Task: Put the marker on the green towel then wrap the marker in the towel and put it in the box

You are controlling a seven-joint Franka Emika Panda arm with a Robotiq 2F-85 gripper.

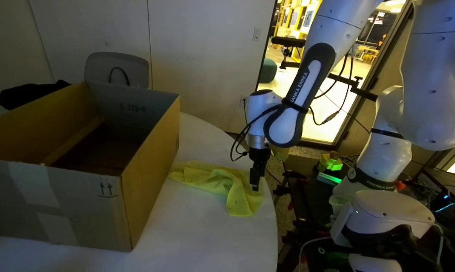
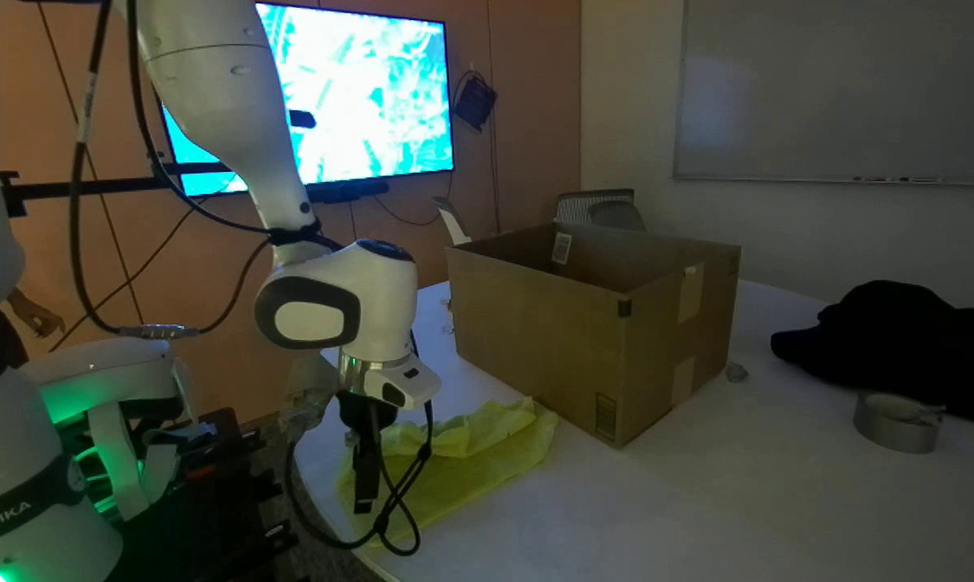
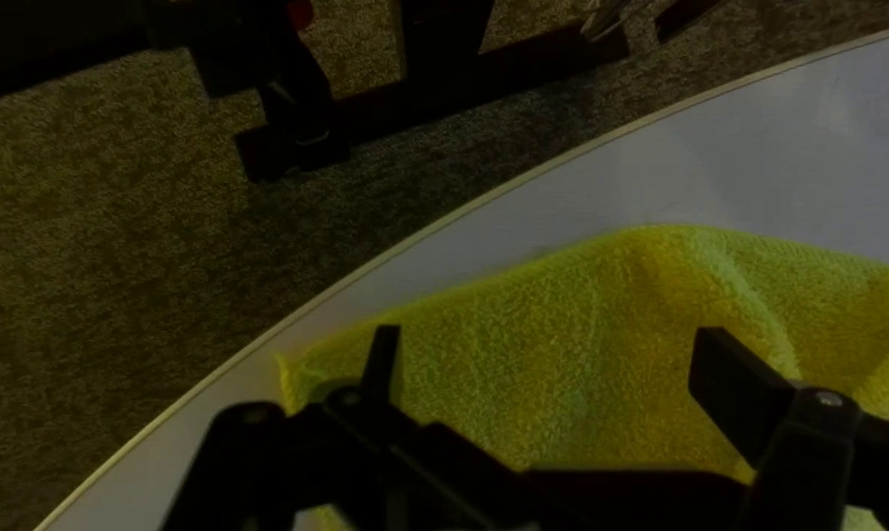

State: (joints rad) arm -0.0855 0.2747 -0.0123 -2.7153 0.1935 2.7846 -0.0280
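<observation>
My gripper (image 3: 547, 354) hangs spread and empty over the towel (image 1: 227, 181), crumpled beside the box (image 1: 151, 177), marker out of sight, so I should pinch an edge low and fold gently inward.

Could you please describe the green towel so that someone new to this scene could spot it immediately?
Find the large brown cardboard box on the white table. Between that box and the table's curved edge, beneath the open black gripper, lies the green towel. It is soft-looking, rumpled and yellow-green, unlike the stiff, tall-sided box and the dark gripper.
</observation>
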